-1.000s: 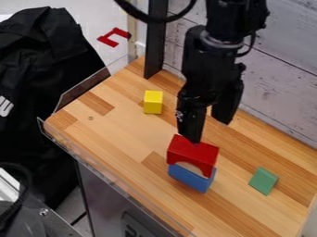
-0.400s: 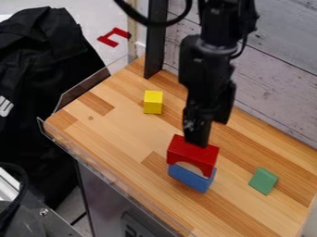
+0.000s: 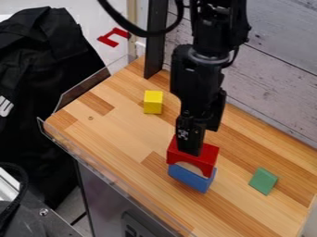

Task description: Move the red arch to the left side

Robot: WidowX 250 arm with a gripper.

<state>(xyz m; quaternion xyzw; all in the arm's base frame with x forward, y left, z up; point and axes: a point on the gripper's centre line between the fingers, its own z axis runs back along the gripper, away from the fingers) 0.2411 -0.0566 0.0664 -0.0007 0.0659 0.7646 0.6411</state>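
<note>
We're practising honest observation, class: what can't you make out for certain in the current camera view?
All in the camera view:
- Red arch: part of its top, hidden by the gripper.
- Contact between gripper and arch: unclear at this slant.
- Blue block: its far side, hidden by its own front and the arch.
- Robot arm: upper part, cut off by the top edge.

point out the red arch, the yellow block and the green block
arch (image 3: 202,159): camera view, its front face, above the cutout
yellow block (image 3: 152,106): camera view, middle of its front face
green block (image 3: 263,181): camera view, middle of its broad face
</note>
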